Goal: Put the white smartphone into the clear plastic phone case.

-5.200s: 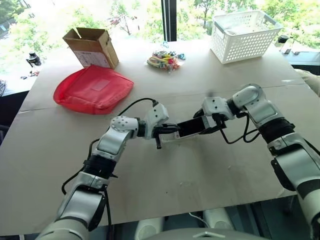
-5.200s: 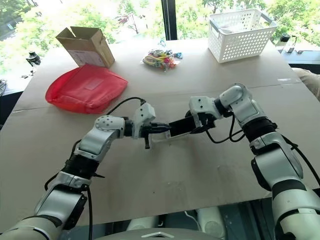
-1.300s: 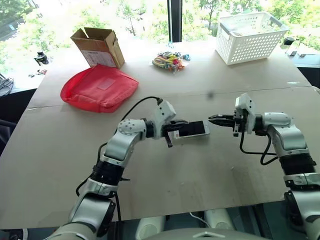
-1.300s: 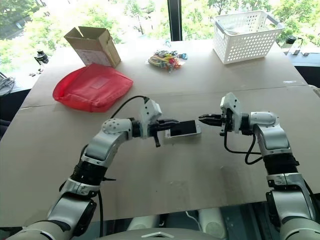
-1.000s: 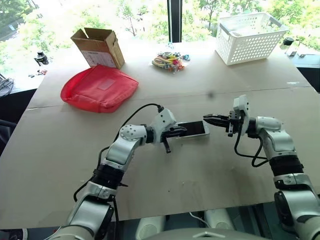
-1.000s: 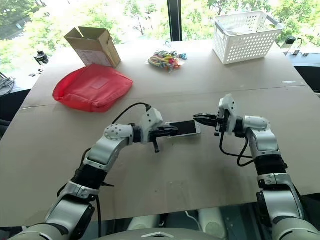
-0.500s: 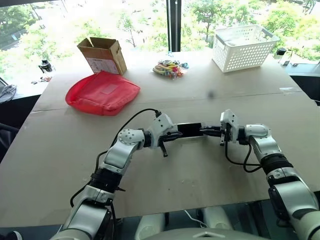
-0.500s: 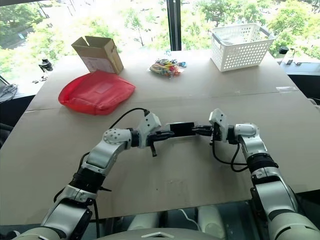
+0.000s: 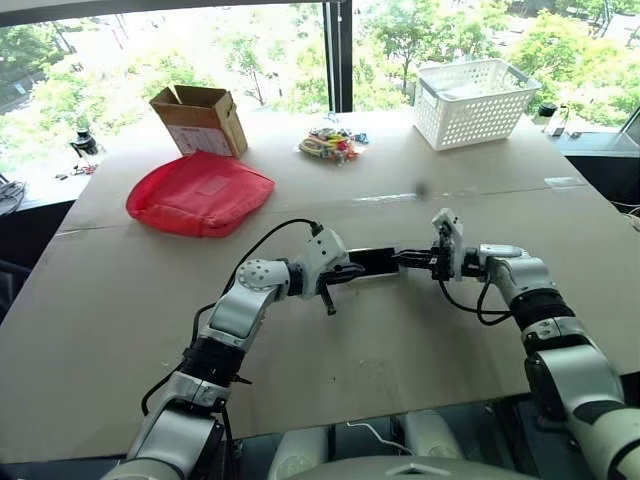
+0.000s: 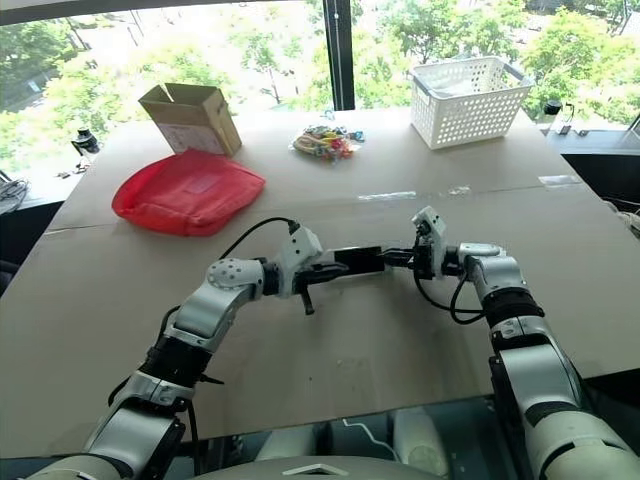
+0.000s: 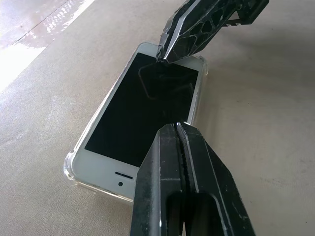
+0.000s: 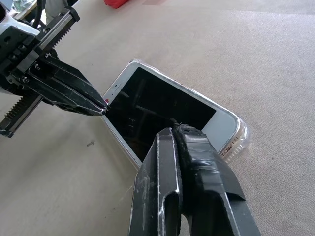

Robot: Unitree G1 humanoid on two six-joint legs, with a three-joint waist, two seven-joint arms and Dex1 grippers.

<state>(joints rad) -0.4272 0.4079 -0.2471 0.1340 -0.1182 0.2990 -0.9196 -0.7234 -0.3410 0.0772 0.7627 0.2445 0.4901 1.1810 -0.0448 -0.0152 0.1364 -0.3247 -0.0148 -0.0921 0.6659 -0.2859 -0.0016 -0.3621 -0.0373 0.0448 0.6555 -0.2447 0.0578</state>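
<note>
Left wrist view: white smartphone (image 11: 142, 110) inside clear plastic phone case (image 11: 73, 173), both end effectors closed, empty.

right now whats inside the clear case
The phone lies in the case, screen up, the clear rim showing around its corners. Both shut claws, left and right, cover parts of the screen.

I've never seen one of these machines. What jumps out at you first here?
Two shut black tools, the left tool and the right tool, meet over a white smartphone lying screen up in a clear plastic phone case at mid-table. Farther back lie a red bag, a cardboard box and a white basket.
</note>
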